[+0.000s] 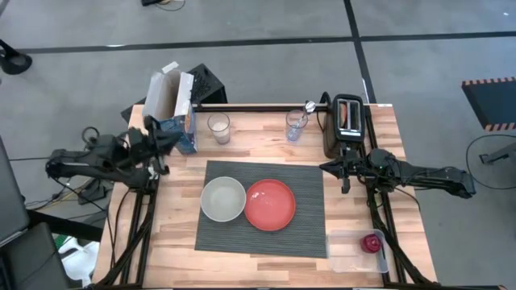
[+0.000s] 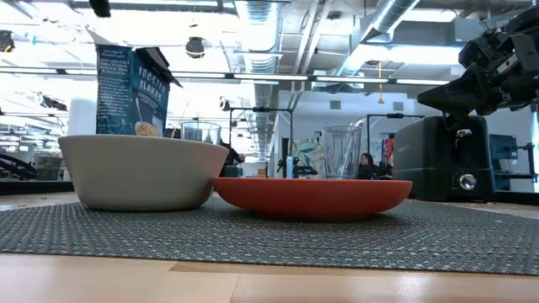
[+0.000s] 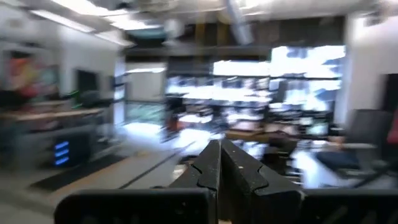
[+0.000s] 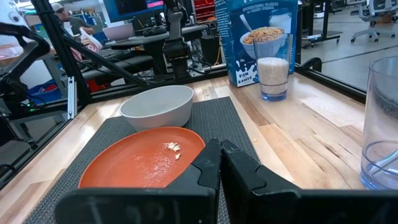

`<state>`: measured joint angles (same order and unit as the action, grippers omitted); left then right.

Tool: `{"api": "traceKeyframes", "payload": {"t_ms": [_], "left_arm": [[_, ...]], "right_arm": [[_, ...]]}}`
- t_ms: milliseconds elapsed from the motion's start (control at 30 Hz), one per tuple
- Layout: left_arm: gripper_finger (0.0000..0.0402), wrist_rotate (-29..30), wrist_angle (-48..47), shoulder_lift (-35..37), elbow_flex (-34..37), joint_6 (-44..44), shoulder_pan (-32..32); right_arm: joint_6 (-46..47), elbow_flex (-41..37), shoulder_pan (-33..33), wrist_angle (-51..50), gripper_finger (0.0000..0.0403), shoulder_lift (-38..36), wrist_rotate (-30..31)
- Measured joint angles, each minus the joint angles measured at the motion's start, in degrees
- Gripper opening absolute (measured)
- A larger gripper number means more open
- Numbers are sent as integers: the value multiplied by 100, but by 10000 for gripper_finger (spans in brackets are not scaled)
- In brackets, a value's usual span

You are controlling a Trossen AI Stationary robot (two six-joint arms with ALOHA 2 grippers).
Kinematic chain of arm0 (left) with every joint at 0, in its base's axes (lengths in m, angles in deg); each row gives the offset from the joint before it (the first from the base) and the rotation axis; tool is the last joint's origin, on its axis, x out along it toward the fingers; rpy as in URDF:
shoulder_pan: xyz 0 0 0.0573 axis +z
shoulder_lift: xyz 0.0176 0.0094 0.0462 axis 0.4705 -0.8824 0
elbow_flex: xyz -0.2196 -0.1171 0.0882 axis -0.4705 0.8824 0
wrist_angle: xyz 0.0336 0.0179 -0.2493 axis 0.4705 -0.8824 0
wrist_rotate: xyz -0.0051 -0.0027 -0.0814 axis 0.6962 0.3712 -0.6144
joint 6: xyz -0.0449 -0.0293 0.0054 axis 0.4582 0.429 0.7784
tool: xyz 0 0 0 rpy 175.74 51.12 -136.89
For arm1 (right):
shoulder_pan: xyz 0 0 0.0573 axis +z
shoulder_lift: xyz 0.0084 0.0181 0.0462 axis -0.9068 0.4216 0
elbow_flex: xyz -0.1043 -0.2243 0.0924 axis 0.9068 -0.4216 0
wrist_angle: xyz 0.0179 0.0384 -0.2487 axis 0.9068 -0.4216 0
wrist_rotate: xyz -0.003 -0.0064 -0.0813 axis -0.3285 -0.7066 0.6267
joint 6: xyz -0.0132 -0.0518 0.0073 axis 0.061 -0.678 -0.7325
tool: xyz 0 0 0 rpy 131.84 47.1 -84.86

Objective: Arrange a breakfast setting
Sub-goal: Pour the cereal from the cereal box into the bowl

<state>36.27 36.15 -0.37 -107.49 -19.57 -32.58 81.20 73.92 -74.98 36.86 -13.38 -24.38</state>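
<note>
The dark grey ribbed placemat (image 1: 262, 234) lies in the middle of the table. On it stand the pale grey bowl (image 1: 223, 199) and, to its right, the red-orange plate (image 1: 270, 204) with a few crumbs (image 4: 172, 148). The metal spoon (image 1: 306, 108) stands in a clear glass (image 1: 296, 126) at the far edge. The small red round item (image 1: 372, 242) lies in a clear container at the near right. My left gripper (image 3: 219, 165) is shut and empty, raised at the table's left edge (image 1: 168, 140) next to the cereal box. My right gripper (image 4: 221, 163) is shut and empty, above the placemat's right edge (image 1: 326, 167).
A blue cereal box (image 1: 173, 113), open at the top, stands at the far left, with a glass of fine white grains beside it. The black toaster (image 1: 348, 121) stands at the far right, just behind my right arm. Bare wood shows along the table's near edge.
</note>
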Motion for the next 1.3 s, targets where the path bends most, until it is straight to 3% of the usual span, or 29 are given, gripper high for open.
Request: {"api": "traceKeyframes", "payload": {"t_ms": [133,300,500,700,833,1033,1200,1300], "left_arm": [[33,1144,-1638,-297,-1059,476,2],[108,2067,-3537,-870,-2222,1131,5],[216,2329,-5269,-1600,-3288,2138,316],[280,1739,-6604,-2406,-4196,2538,1096],[279,1129,-7220,-2955,-4623,2667,1862],[266,28,-7772,-3661,-4944,2097,2861],[263,-4,-8378,-3997,-4977,1939,3385],[263,-380,-8490,-4127,-4941,1884,3615]], "right_arm": [[-1,0,0,31,36,2,18],[0,0,1,118,36,0,78],[1,0,0,148,36,0,126],[-1,0,0,155,36,2,131],[-3,0,0,154,36,1,157],[-5,0,0,41,36,0,160],[-3,0,0,-4,36,2,179],[-5,0,0,-13,36,2,177]]}}
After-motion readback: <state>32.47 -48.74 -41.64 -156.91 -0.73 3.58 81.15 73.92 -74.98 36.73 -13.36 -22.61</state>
